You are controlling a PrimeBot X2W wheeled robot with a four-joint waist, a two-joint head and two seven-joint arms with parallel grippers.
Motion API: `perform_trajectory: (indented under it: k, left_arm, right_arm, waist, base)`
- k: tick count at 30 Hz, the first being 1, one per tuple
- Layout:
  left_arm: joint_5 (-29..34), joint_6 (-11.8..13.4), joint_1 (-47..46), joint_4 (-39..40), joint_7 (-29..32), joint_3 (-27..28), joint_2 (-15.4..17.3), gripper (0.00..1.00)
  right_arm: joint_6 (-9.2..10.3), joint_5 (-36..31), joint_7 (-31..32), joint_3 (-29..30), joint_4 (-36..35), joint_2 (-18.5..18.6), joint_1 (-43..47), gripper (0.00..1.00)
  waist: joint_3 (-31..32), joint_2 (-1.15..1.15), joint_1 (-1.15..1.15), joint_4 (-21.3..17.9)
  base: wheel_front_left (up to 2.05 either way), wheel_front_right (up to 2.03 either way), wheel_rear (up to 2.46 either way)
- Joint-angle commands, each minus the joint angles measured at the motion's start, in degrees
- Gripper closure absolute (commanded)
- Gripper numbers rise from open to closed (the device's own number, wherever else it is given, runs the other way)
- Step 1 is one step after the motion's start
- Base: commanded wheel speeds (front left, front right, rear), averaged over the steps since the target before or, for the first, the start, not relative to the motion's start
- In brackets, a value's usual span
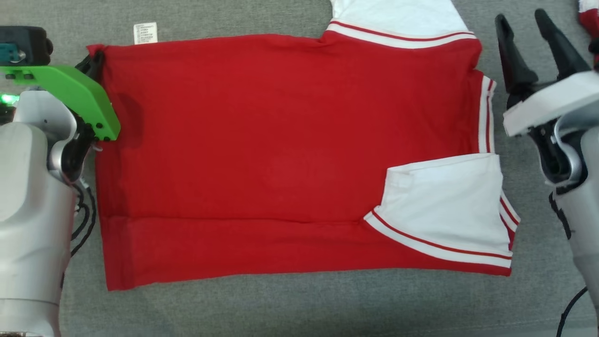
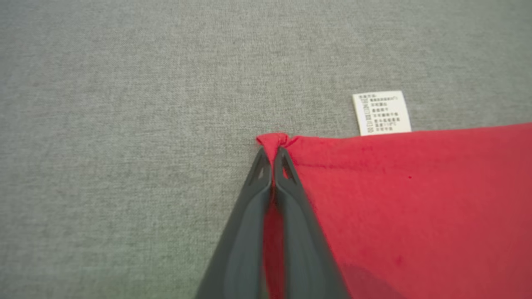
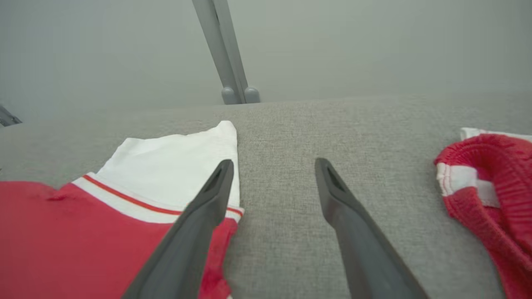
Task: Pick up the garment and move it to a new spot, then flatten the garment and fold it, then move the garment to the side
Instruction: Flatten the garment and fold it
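- L side: my left gripper was shut tight on the far-left corner of the garment. In the wrist view a small nub of red cloth poked out past the tips.
- Just right of that corner, a white care label stuck out from the far edge, flat on the grey fabric surface.
- Centre: the garment, a red tee w/ white sleeves, lay spread flat on the surface, hem end toward my left, sleeve end toward my right. A strip along the near edge looked folded over, w/ a crease running L to R.
- Right of centre: the near white sleeve was folded in over the red body. The far white sleeve lay out past the far edge.
- Handling, my guess: thin knit, light, soft, no stiffness. It'd sag from any single pinch and drag on the grey weave rather than slide. Not fragile, but a one-corner pull could skew it.
- Where to hold, my guess: corners and hems, where the cloth is doubled. A matching pinch at the far-right corner would let both ends lift together.
- R side: my right gripper stood wide open, holding nothing, just beside the sleeve end. Contact w/ the cloth was unclear.
- Far R: a bunched red-and-white item sat apart from the tee.
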State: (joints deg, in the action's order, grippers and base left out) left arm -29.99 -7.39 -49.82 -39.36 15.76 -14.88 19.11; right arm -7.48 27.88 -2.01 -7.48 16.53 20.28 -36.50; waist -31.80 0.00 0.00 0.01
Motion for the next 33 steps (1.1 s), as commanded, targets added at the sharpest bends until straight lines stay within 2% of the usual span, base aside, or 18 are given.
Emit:
perform_trajectory:
  k: [1,5,11,21,24,25,26,27,28,33]
  left_arm:
    - [0.25,-0.18,-0.44,-0.99,0.00,-1.36,-1.76,1.00]
    - [-0.23,-0.21,-2.09,-1.59,-1.50,-3.70,-3.86,1.00]
    - [-1.40,-0.12,-3.44,-3.11,-3.33,-6.80,-4.96,1.00]
    - [-4.19,-0.02,-5.64,-5.75,-5.73,-10.39,-5.29,1.00]
    - [-4.88,-0.02,-5.92,-6.34,-6.35,-11.38,-5.26,1.00]
    - [-5.20,-0.03,-6.07,-6.53,-6.50,-11.70,-5.27,1.00]
    - [-5.50,-0.03,-6.15,-6.67,-6.73,-11.99,-5.30,1.00]
    - [-5.87,-0.03,-6.25,-6.80,-6.88,-12.30,-5.27,1.00]
    - [-6.20,-0.03,-6.41,-6.93,-7.21,-12.52,-5.24,1.00]
    - [-7.61,-0.04,-6.41,-7.19,-10.13,-13.42,-5.20,1.00]
  right_arm:
    - [-0.02,0.74,0.29,-0.93,1.98,0.77,-2.70,0.00]
    - [-0.02,2.52,1.91,-4.53,7.93,2.71,-9.84,0.00]
    - [-0.02,5.14,6.72,-10.36,14.61,5.12,-19.40,0.00]
    - [-0.01,10.50,18.19,-18.42,21.26,8.34,-28.46,0.00]
    - [-0.02,11.87,19.63,-20.82,21.65,9.30,-29.64,0.00]
    - [-0.02,12.55,19.99,-21.61,21.79,9.68,-30.09,0.17]
    - [-0.01,13.20,20.29,-22.27,21.79,9.84,-30.35,0.51]
    - [-0.02,13.76,20.58,-23.17,21.81,10.10,-30.67,0.79]
    - [-0.02,14.36,20.65,-23.62,21.97,10.36,-31.00,1.00]
    - [-0.01,16.36,16.29,-25.95,20.56,12.61,-31.54,1.00]
  waist:
    - [-2.90,0.00,0.00,3.47]
    - [-4.70,0.00,0.00,6.03]
    - [-5.67,0.00,0.00,7.82]
    - [-5.82,0.00,0.00,9.29]
    - [-5.78,0.00,0.00,9.56]
    - [-5.79,0.00,0.00,9.68]
    - [-5.80,0.00,0.00,9.75]
    - [-5.79,0.00,0.00,9.79]
    - [-5.77,0.00,0.00,9.82]
    - [-4.81,0.00,0.00,9.87]
  base:
    - [0.00,0.00,0.00]
    - [0.00,0.00,0.00]
    - [0.00,0.00,0.00]
    - [0.00,0.00,0.00]
    - [0.00,0.00,0.00]
    - [0.00,0.00,0.00]
    - [0.00,0.00,0.00]
    - [0.00,0.00,0.00]
    - [0.00,0.00,0.00]
    - [0.00,0.00,0.00]
